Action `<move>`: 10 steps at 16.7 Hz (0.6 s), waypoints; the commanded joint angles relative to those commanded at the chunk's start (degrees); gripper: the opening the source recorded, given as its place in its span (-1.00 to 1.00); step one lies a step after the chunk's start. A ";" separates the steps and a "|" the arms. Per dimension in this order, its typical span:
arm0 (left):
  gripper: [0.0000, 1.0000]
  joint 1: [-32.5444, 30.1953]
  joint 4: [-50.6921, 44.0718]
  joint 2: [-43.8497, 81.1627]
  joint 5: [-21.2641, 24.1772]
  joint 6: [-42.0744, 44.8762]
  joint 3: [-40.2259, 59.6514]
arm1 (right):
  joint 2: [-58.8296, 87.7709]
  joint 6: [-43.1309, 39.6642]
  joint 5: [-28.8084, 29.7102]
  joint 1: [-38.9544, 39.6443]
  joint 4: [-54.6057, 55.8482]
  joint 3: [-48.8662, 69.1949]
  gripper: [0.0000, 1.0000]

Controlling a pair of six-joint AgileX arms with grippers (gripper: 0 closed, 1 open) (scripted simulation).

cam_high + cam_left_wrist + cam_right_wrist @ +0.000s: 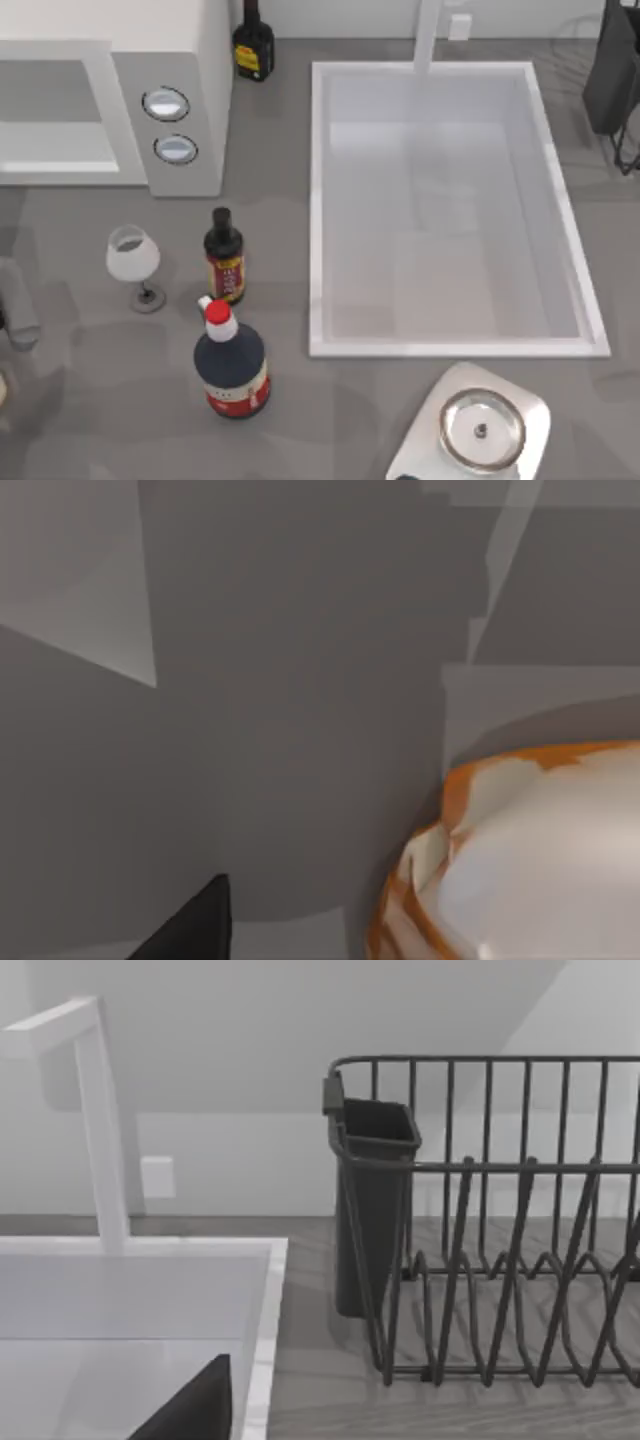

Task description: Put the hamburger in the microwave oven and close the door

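Note:
The hamburger (520,860) looms close in the left wrist view, an orange-rimmed bun with a pale top, resting on the grey table. A dark part of my left gripper (190,930) shows beside it, apart from the bun. My left arm (16,305) reaches in at the top view's left edge, in front of the microwave oven (170,70). The oven stands at the back left, its grey panel carrying two silver dials. Its white door (55,115) with the pale window lies left of the panel; whether it stands ajar is unclear. My right gripper (190,1410) hangs by the sink corner.
A wine glass (133,258), a dark sauce bottle (224,260) and a round red-capped bottle (231,365) stand in front of the oven. Another dark bottle (253,45) is at the back. The white sink (450,347), a scale (482,428) and a dish rack (500,1230) are on the right.

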 joint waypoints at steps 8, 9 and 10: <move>0.85 0.10 5.13 2.96 0.01 0.15 -2.77 | 0.00 0.00 0.00 0.00 0.00 0.00 1.00; 0.70 0.10 5.13 2.96 0.01 0.15 -2.77 | 0.00 0.00 0.00 0.00 0.00 0.00 1.00; 0.55 0.10 5.13 2.96 0.01 0.15 -2.77 | 0.00 0.00 0.00 0.00 0.00 0.00 1.00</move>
